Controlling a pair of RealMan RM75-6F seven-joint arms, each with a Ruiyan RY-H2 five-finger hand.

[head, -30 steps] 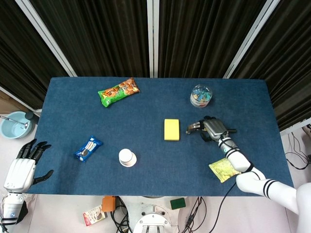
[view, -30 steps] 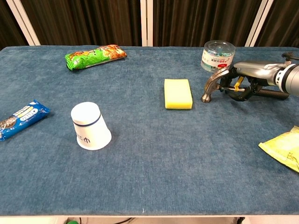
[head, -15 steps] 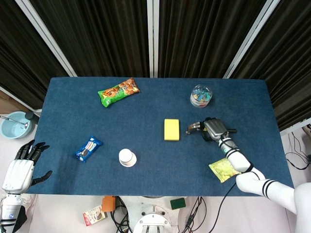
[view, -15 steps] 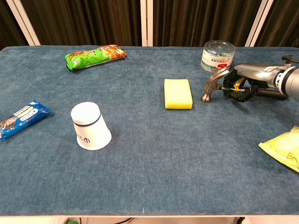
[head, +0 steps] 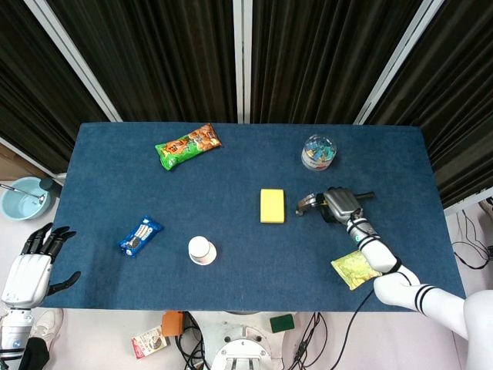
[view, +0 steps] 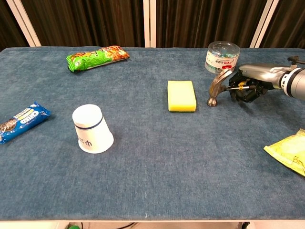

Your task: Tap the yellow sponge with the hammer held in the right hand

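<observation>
Right hand (view: pixel 257 82): clenched around hammer (view: pixel 220 88), head pointing down, just right of yellow sponge (view: pixel 181 95), not touching it | Yellow sponge: flat on table (view: pixel 157 167), near centre | Left hand (head: pixel 35 266): holds nothing, fingers apart, off table edge far left of sponge | White cup (view: pixel 91 129): inverted, left of sponge, nearer the front edge

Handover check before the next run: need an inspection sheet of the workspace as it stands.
Surface: blue cloth table, flat.
Job's things: yellow sponge lies flat mid-table; hammer head on the cloth right of it, apart from it.
Clutter: green snack bag, blue cookie pack, white cup upside down, clear tub, yellow packet.
Hands: right hand grips the hammer; left hand off the table, fingers apart, holds nothing.
Cables: black leads on the floor.
Surroundings: dark curtains; blue bowl on the floor.
</observation>
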